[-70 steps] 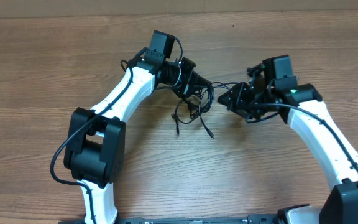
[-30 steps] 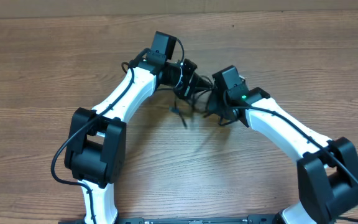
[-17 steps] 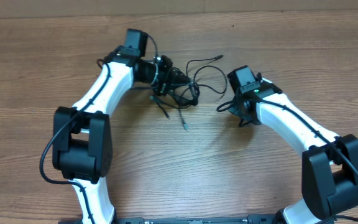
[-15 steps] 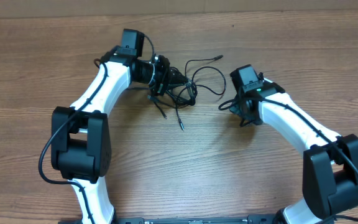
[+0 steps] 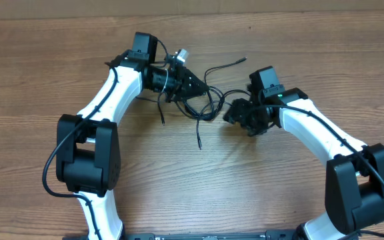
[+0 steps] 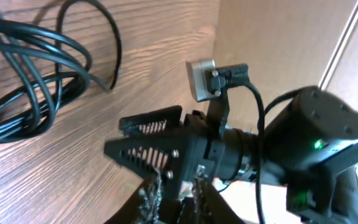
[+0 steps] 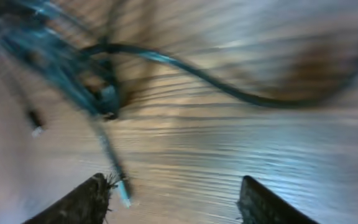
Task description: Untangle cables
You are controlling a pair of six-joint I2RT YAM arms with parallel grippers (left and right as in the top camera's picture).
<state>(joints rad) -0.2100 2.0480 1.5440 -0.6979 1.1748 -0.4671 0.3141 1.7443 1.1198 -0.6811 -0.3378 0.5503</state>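
No text, label, brand, number or sign can be read in any view. The right wrist view is blurred by motion.

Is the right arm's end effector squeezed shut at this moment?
No: in the right wrist view the right end effector has its two fingers standing wide apart.
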